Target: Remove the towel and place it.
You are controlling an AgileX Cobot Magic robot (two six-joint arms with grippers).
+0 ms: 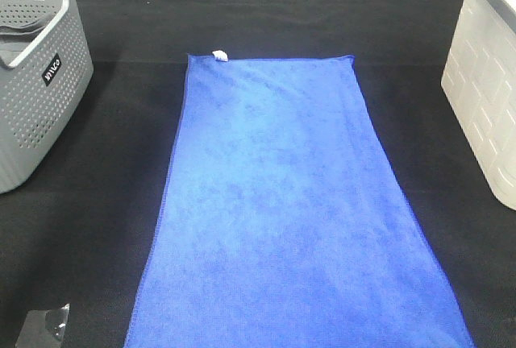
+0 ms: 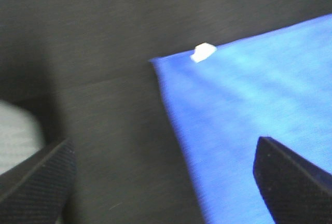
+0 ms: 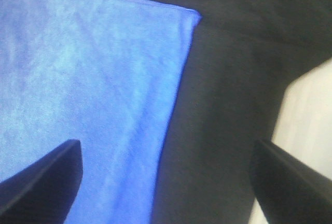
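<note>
Overhead, the blue fleecy towel (image 1: 294, 211) lies flat and rectangular mid-worktop (image 1: 121, 138) on black cloth, between a grey perforated basket (image 1: 36, 74) and a white bin (image 1: 484, 90). Left wrist: left claw (image 2: 166, 175) apart above the white-tagged corner (image 2: 203, 52). Right wrist: right claw (image 3: 166, 177) apart over the stitched edge.

A soft, matt microfibre nap was shown by the towel (image 1: 290, 203); the table cloth (image 1: 121, 138) was woven, matt black; perforated plastic formed the grey basket (image 1: 36, 82).
</note>
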